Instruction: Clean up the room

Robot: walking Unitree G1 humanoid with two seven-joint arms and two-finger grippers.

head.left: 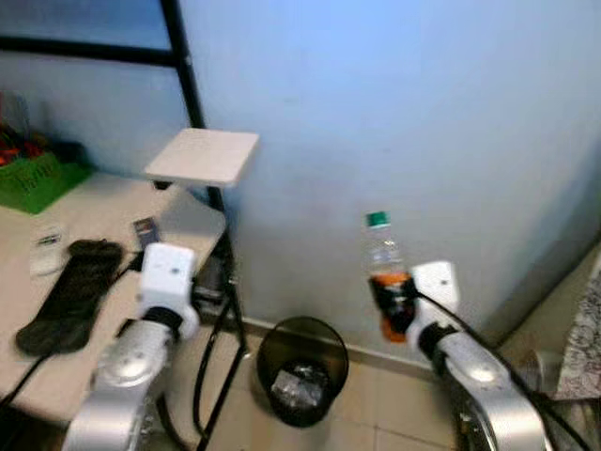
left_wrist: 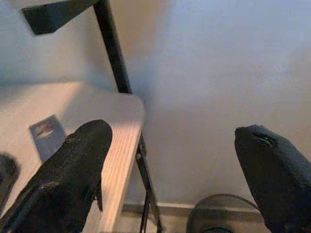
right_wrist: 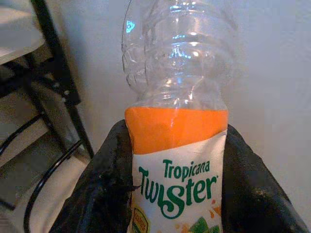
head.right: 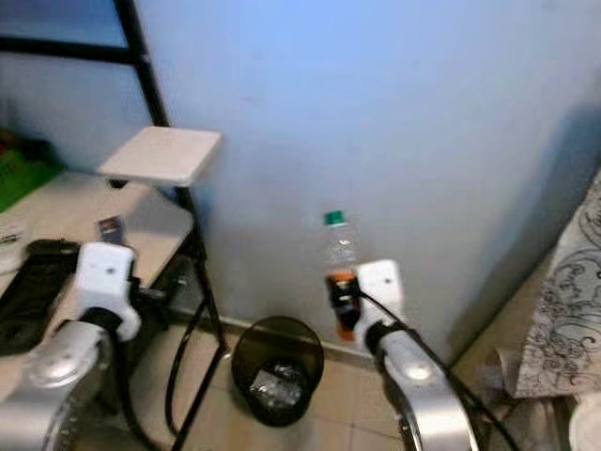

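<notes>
Clear plastic bottle (head.left: 387,272): upright, green cap, orange label; clamped at label between right gripper (right_wrist: 175,194) fingers (right_wrist: 104,194).
Black bin (head.left: 301,369): on floor, below and left of those fingers; crumpled waste inside.
Left gripper (left_wrist: 175,160): fingers (left_wrist: 73,170) spread wide, empty; over bench (head.left: 103,211) edge.

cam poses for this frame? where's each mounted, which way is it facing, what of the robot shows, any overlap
Left eye view: head, looking forward and down at wall, desk, bin; both arms show.
Right eye view: same head, same scene.
Left wrist view: along the left gripper, open, toward the desk corner and wall.
Right wrist view: along the right gripper, shut on the bottle.
Shared: bottle and bin also show in the eye views.
</notes>
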